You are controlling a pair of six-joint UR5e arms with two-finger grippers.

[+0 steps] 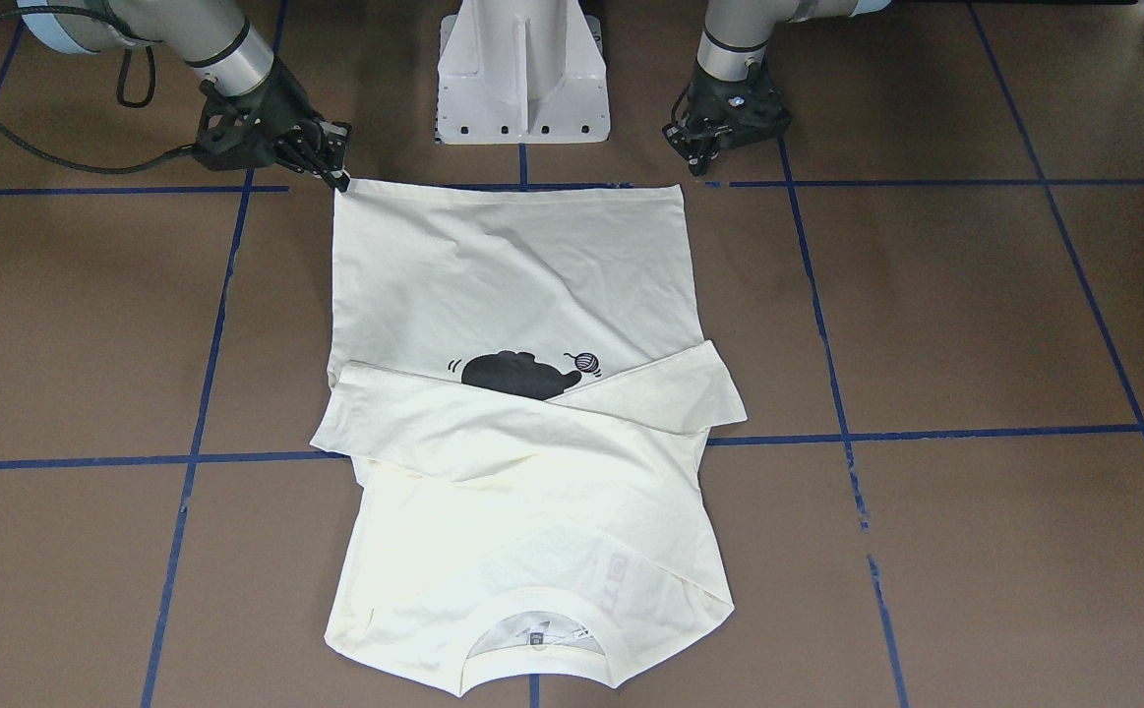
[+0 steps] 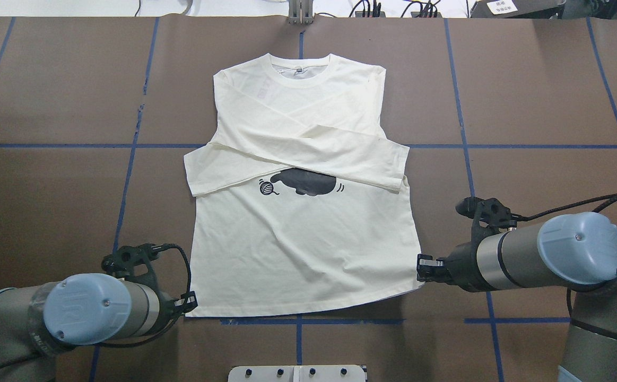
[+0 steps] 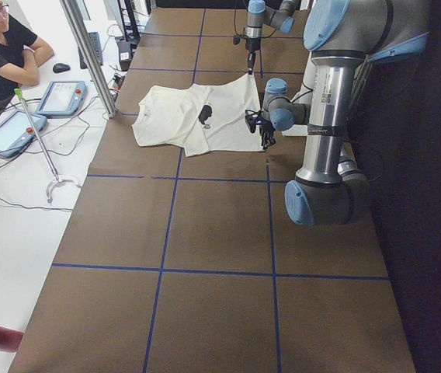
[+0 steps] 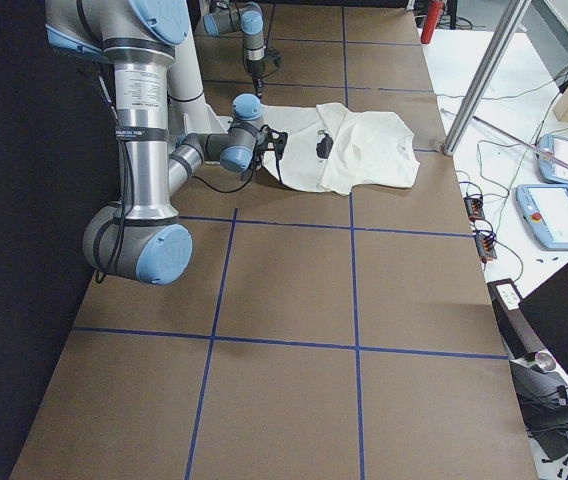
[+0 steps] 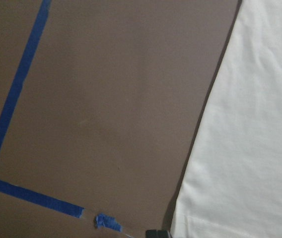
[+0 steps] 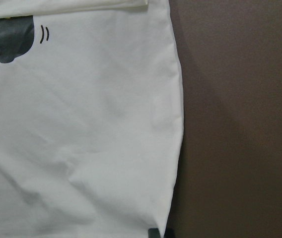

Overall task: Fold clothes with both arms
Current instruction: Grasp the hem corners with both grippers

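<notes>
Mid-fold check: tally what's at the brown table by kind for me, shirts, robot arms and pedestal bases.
Cream-white long-sleeved shirt with a black cat print: 1
Grey tubular robot arms with light blue joint caps: 2, the left arm and the right arm
White pedestal base: 1
Total: 4

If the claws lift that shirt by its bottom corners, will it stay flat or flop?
Probably flop: the shirt is wrinkled cloth lying limp. Thin fabric, so likely light. The sleeves crossed on top would likely slide off as it rises.
</notes>
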